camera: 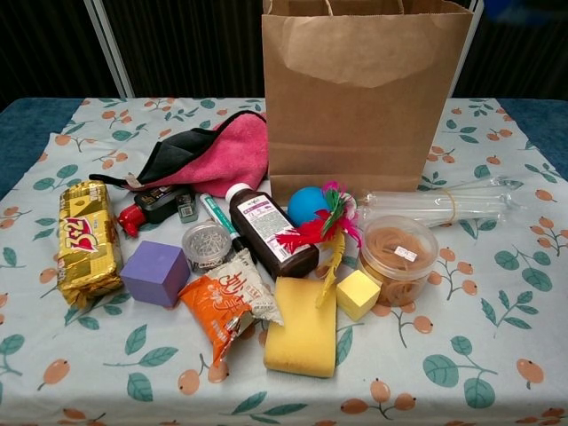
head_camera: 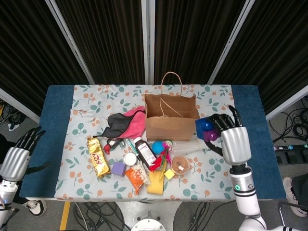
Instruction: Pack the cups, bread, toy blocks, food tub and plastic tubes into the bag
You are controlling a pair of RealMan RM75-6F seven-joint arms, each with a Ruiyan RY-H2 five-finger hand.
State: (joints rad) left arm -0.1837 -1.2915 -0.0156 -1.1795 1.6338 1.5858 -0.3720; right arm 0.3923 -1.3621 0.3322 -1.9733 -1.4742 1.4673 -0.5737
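Note:
My right hand [head_camera: 230,136] is raised beside the right side of the brown paper bag [head_camera: 171,115] and grips the blue and purple toy blocks [head_camera: 205,127]; the chest view does not show it. The bag [camera: 364,89] stands upright and open. In front of it lie the clear plastic tubes [camera: 439,206], the round food tub [camera: 397,251], a purple block [camera: 157,272] and a yellow block [camera: 358,293]. The gold bread packet [camera: 86,238] lies far left. My left hand [head_camera: 18,156] hangs off the table's left edge, fingers apart, holding nothing.
A pink and black cloth [camera: 213,155], a brown bottle [camera: 266,232], a blue ball [camera: 306,204] with feathers, a yellow sponge [camera: 306,327], an orange snack packet [camera: 226,302] and a small round tin [camera: 206,241] crowd the table's middle and left.

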